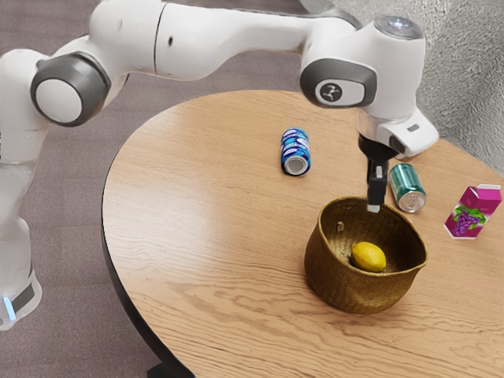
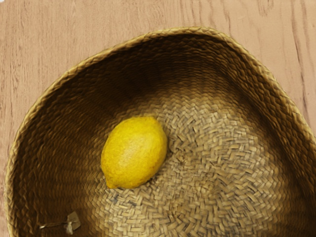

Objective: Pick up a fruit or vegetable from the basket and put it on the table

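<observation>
A smooth yellow lemon (image 2: 134, 152) lies on the woven floor of a round, golden-brown wicker basket (image 1: 345, 287), apart from the black two-finger gripper (image 1: 374, 208) poised at the basket's mouth; how far open the gripper is, the pictures do not tell. Around them on the round, wood-grained table (image 1: 197, 197) are a teal metal can (image 1: 405, 186), a blue-and-white metal can (image 1: 294, 146) and a magenta grape-print carton (image 1: 473, 212).

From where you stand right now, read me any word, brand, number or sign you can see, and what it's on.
Nothing I can quote.
Blue can: markings too small to read.
Green can: too small to read.
Grape-pictured carton: no readable words.
My arm: a round emblem, no readable letters.
</observation>
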### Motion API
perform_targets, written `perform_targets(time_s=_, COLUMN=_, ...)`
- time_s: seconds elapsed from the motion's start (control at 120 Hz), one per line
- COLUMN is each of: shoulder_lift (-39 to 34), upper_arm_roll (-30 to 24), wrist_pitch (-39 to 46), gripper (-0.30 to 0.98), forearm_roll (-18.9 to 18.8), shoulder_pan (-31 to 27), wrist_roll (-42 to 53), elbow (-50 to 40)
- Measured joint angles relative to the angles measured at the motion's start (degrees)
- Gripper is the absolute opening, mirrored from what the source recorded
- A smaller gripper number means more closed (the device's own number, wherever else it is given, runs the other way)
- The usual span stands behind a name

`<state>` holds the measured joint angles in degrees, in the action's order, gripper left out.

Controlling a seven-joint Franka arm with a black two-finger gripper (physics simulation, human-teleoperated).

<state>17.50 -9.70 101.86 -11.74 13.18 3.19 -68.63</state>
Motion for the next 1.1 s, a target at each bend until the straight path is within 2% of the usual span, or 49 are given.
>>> perform_targets(time_s=0.15, shoulder_lift=2.46, upper_arm_roll=0.28, wrist_pitch=0.28, gripper=0.69, forearm_roll=-1.95, shoulder_pan=-0.61, wrist_roll=3.88, elbow=1.56)
perform_targets(time_s=0.342, shoulder_lift=2.76, upper_arm_roll=0.44, wrist_pitch=0.47, gripper=0.69, forearm_roll=-1.2, shoulder_pan=-0.16, wrist_roll=7.59, elbow=-2.39)
perform_targets(time_s=0.8, shoulder_lift=8.51, upper_arm_roll=0.47, wrist_pitch=3.37, gripper=0.69, forearm_roll=-0.55, shoulder_pan=-2.41, wrist_roll=12.91, elbow=-2.57)
perform_targets(time_s=0.975, shoulder_lift=10.13, upper_arm_roll=0.49, wrist_pitch=3.94, gripper=0.69, forearm_roll=-0.43, shoulder_pan=-0.07, wrist_roll=14.07, elbow=-2.06)
perform_targets(time_s=1.1, shoulder_lift=10.47, upper_arm_roll=1.15, wrist_pitch=4.26, gripper=0.69, forearm_roll=-0.73, shoulder_pan=-0.53, wrist_roll=14.76, elbow=-1.82)
